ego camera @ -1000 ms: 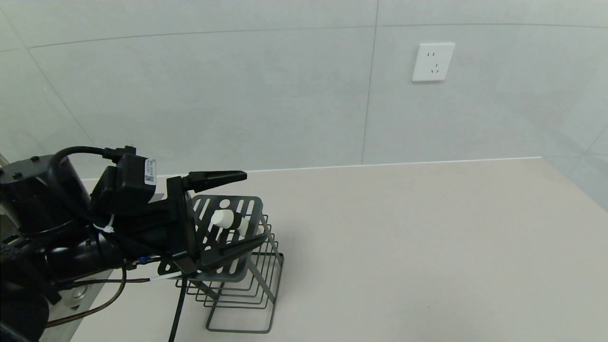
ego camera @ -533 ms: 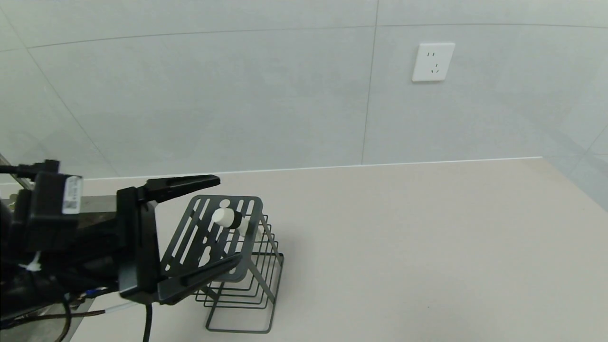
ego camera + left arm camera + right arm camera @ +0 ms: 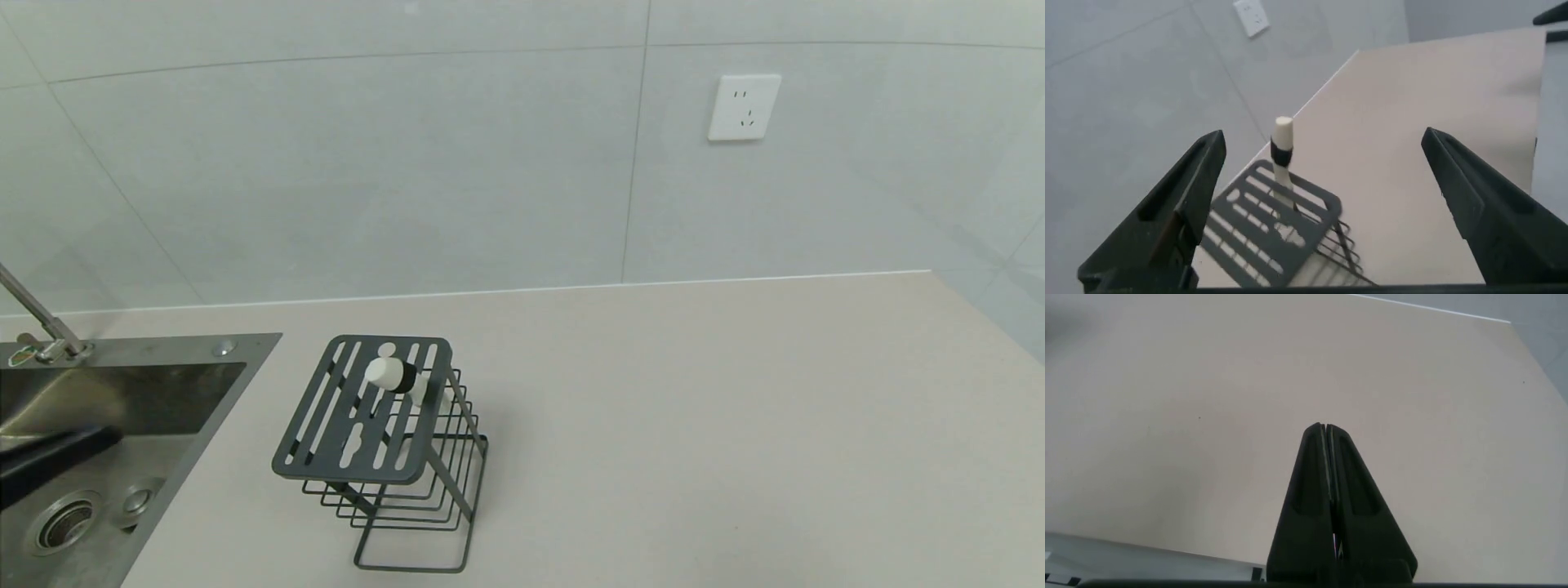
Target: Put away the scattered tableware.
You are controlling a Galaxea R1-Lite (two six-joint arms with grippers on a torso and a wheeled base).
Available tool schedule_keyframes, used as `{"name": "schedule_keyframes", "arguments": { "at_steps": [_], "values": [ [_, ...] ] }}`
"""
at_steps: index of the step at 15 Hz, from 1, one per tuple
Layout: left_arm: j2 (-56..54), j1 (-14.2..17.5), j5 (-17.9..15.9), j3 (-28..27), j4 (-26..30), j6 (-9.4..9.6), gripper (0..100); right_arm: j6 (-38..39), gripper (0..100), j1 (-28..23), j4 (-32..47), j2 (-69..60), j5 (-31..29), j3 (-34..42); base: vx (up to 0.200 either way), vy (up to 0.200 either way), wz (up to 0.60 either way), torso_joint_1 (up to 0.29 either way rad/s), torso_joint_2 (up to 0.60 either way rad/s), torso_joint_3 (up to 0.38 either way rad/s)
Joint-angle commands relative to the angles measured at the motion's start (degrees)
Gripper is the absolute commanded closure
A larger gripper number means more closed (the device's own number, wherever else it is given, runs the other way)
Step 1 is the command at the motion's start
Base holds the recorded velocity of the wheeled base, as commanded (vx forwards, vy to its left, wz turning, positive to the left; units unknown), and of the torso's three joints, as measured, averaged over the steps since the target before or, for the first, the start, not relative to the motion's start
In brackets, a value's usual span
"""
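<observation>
the white-handled utensil [image 3: 390, 376] stands in a slot of the dark slotted rack [image 3: 359, 408] on the countertop [image 3: 694, 425], near the sink [image 3: 163, 359]. it is out ahead of the left gripper [image 3: 1323, 147], well apart from it. that gripper's fingers are spread wide and hold nothing. the right gripper [image 3: 1325, 429] has its fingers pressed together, empty, over the countertop.

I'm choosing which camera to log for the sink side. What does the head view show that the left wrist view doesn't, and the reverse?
The head view adds the stainless steel sink with its round drain and the metal faucet at the counter's left end. The left wrist view adds the left gripper, its black fingers wide apart. Both share the dark slotted metal rack, the white black-banded handle standing in it, the beige countertop and the white wall socket.
</observation>
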Motion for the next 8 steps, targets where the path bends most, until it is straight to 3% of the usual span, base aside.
{"name": "schedule_keyframes", "arguments": {
  "at_steps": [1,2,3,4,5,6,8],
  "values": [
    [-31.2,1.4,8.2,4.7,23.8,-7.98,0,-0.1,100,0.0,0.0,0.0,0.0,0.0,0.000,0.000,0.00,0.000,0.00,0.000],
    [-33.4,1.6,11.1,6.6,30.2,-7.37,0,-0.1,100,0.0,0.0,0.0,0.0,0.0,0.000,0.000,0.00,0.000,0.00,0.000],
    [-33.0,1.7,17.2,6.7,30.9,-6.93,0,-0.1,100,0.0,0.0,0.0,0.0,0.0,0.000,0.000,0.00,0.000,0.00,0.000],
    [-33.2,2.2,26.2,6.7,32.2,-6.93,0,-0.1,100,0.0,0.0,0.0,0.0,0.0,0.000,0.000,0.00,0.000,0.00,0.000],
    [-34.1,4.9,33.0,6.7,36.7,-6.93,0,-0.1,100,0.0,0.0,0.0,0.0,0.0,0.000,0.000,0.00,0.000,0.00,0.000],
    [-38.5,7.5,36.1,6.4,46.0,-6.93,0,0.0,100,0.0,0.0,0.0,-0.1,0.0,0.000,0.000,0.00,0.000,0.00,0.000],
    [-38.5,7.4,37.6,6.2,46.6,-6.31,0,0.0,100,0.0,0.0,0.0,0.0,0.0,0.000,0.000,0.00,0.000,0.00,0.000]
  ]
}}
